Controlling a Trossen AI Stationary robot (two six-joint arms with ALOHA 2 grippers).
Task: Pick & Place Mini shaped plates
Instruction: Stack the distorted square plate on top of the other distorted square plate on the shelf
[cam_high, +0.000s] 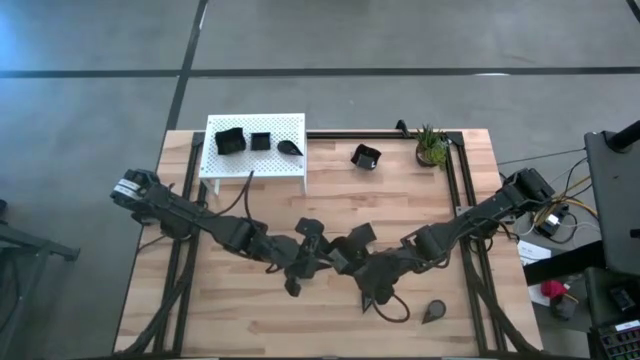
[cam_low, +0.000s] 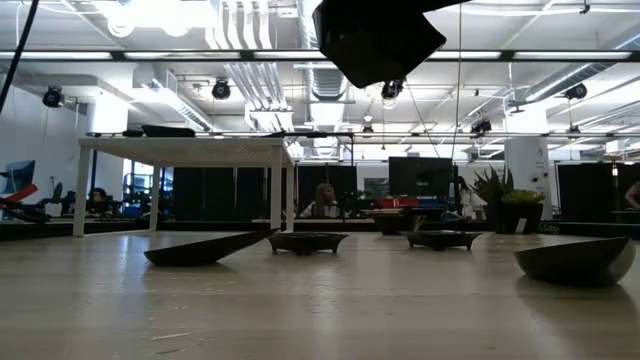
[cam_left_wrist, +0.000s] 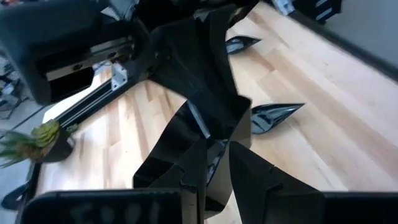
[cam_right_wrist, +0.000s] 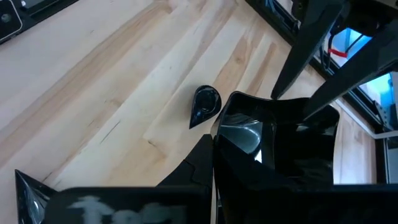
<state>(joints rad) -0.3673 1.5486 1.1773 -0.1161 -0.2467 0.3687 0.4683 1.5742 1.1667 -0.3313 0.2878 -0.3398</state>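
Mid-table, both claws' fingers close to a square plate.

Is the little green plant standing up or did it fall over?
Standing up. The potted plant sits upright at the table's far edge, leaves pointing up, and the low view shows it upright too.

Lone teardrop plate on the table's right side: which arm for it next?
Right, probably. The teardrop plate lies on the right arm's side, nearer the right gripper than the left gripper, both mid-table, and the right wrist view shows it. A square plate sits at that gripper, though.
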